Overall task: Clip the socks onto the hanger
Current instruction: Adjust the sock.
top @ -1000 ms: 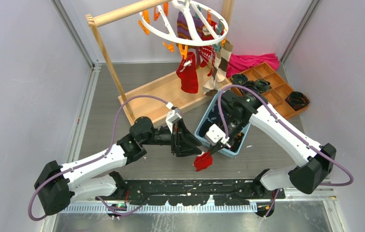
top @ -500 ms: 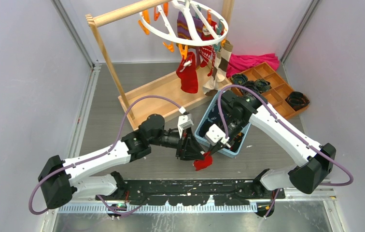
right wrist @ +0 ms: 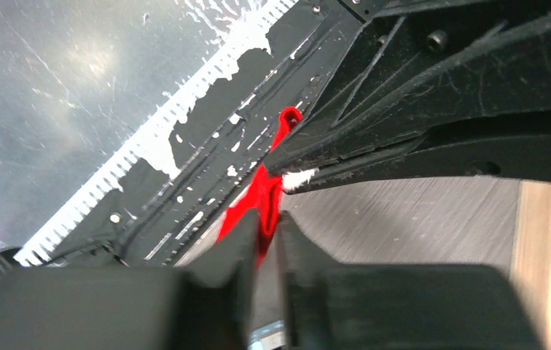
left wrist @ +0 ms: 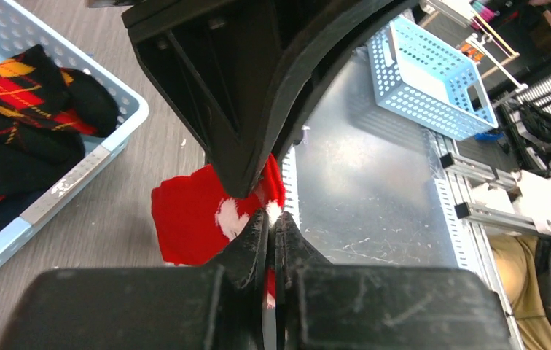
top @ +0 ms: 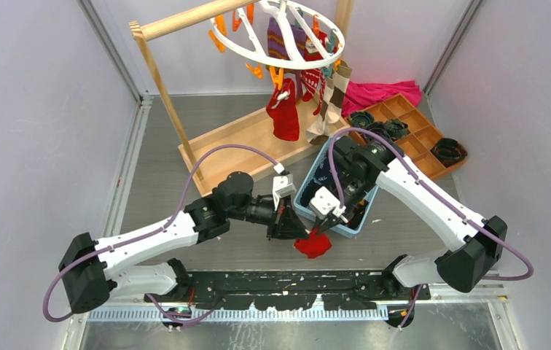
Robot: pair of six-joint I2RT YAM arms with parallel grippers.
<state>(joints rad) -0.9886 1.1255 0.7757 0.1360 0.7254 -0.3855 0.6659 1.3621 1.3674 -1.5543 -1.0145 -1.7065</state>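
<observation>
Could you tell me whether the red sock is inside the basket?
Out: the red sock is outside the blue basket, held by left gripper as right gripper lets go.

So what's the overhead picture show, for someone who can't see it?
The robot's left gripper pinches one red sock just beside a blue basket, as the right gripper lets go. Behind them, a round white hanger holds several socks.

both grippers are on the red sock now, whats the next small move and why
Probably let go of the red sock with the right gripper and keep it in the left. In the wrist views the left gripper looks shut on it and the right gripper is opening, so the left one now holds the sock. It sits low beside the blue basket, well below the orange clips.
</observation>
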